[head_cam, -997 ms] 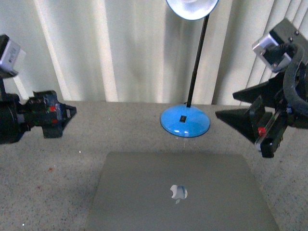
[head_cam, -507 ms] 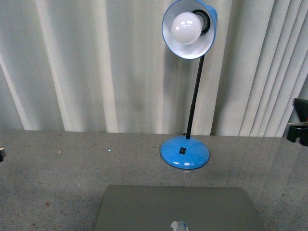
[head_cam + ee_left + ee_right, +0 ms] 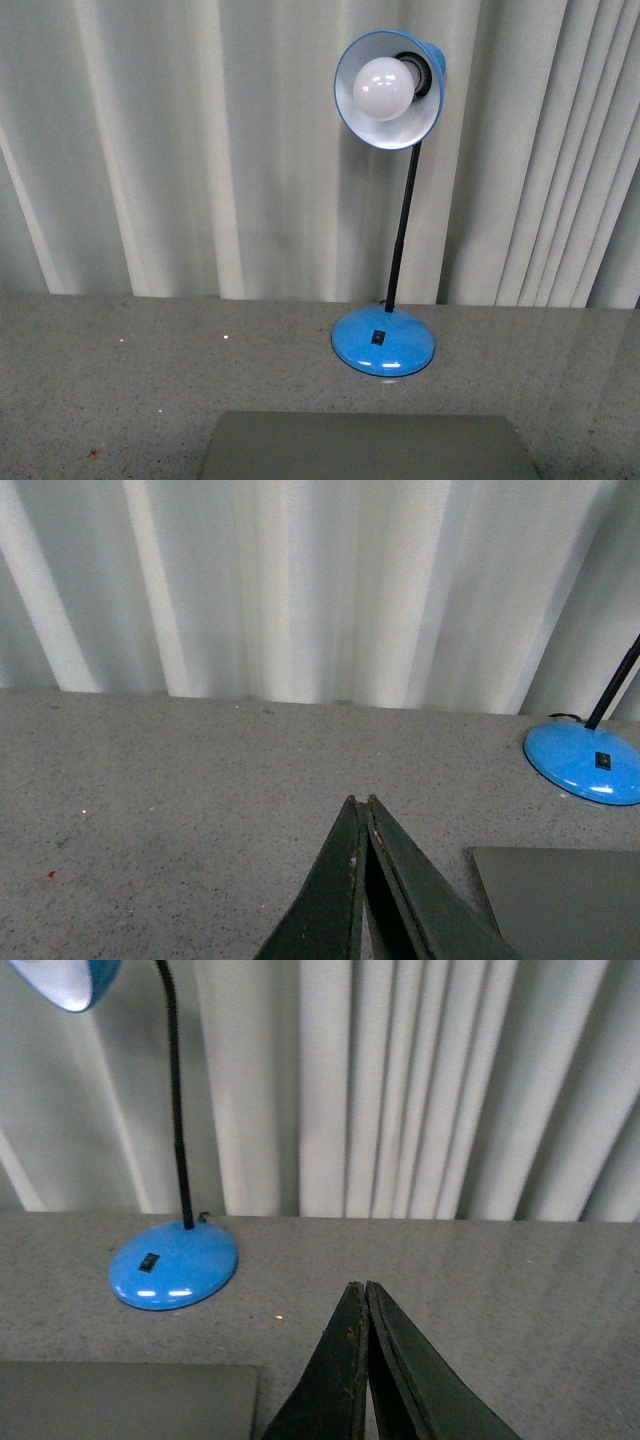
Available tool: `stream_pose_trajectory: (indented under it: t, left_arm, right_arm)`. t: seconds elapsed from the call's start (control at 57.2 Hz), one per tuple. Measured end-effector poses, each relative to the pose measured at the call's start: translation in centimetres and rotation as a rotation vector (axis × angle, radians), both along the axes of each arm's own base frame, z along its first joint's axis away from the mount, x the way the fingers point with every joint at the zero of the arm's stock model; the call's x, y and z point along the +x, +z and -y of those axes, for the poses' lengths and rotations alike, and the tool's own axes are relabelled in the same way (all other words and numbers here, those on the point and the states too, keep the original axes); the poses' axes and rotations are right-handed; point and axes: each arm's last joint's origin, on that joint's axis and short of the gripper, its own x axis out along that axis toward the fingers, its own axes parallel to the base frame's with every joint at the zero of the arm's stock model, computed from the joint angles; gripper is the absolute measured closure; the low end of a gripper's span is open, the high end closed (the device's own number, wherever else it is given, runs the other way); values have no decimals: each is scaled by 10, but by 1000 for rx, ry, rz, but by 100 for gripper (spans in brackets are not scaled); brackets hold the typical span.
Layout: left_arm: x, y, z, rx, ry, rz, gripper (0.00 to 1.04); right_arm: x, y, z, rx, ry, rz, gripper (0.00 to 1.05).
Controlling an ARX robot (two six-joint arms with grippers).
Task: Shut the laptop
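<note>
The silver-grey laptop (image 3: 365, 446) lies shut and flat on the grey speckled table, only its far edge showing at the bottom of the front view. Its corner also shows in the left wrist view (image 3: 560, 900) and in the right wrist view (image 3: 125, 1398). My left gripper (image 3: 360, 800) is shut and empty, held above the table to the left of the laptop. My right gripper (image 3: 358, 1285) is shut and empty, to the right of the laptop. Neither arm shows in the front view.
A blue desk lamp (image 3: 384, 342) with a black stem and a white bulb (image 3: 385, 86) stands just behind the laptop; its base also shows in the wrist views (image 3: 585, 762) (image 3: 174, 1263). Pale pleated curtains (image 3: 200, 150) hang along the table's far edge.
The front view has tilted upward: the lamp head has come into view and the laptop has slid to the bottom edge. Both arms have left the front view.
</note>
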Motion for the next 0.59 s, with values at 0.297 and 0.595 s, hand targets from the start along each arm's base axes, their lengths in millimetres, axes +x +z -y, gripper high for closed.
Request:
stream_pose_trajectory:
  t: [0.297,0.595]
  left_arm:
    - [-20,3,0,0,1,8,101]
    - [-34,10,0,0,0,32,101]
  right_arm:
    - [-26,1,1,1,0,3,102]
    - [-45,2,1,2,0,5,102]
